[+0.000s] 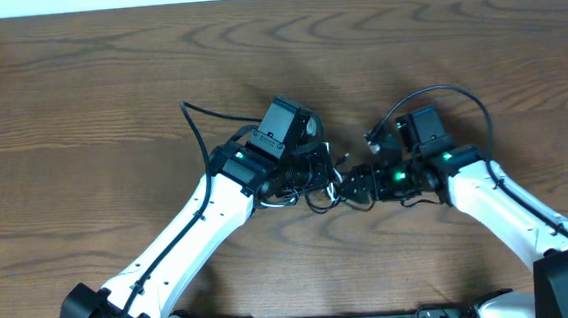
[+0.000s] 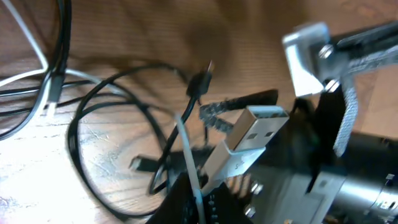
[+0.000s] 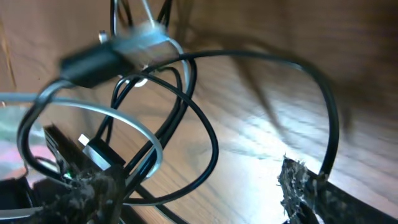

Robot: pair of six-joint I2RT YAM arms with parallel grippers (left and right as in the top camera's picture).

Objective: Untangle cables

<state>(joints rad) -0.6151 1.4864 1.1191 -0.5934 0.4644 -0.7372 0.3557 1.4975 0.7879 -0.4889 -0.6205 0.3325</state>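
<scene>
Several light, limp cables [image 3: 186, 112] tangle; the left gripper [image 1: 317, 169] pinches the white cable [image 2: 186, 149] near its plug [image 2: 255, 134], and the right gripper [image 3: 196, 183] is spread around black loops, probably best gripped beside stiff plugs.

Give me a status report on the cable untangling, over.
Left gripper jaws shut, white cable's plug at them. Right gripper jaws open around loops. Cables tangled between the two. Nothing else in the way.
</scene>
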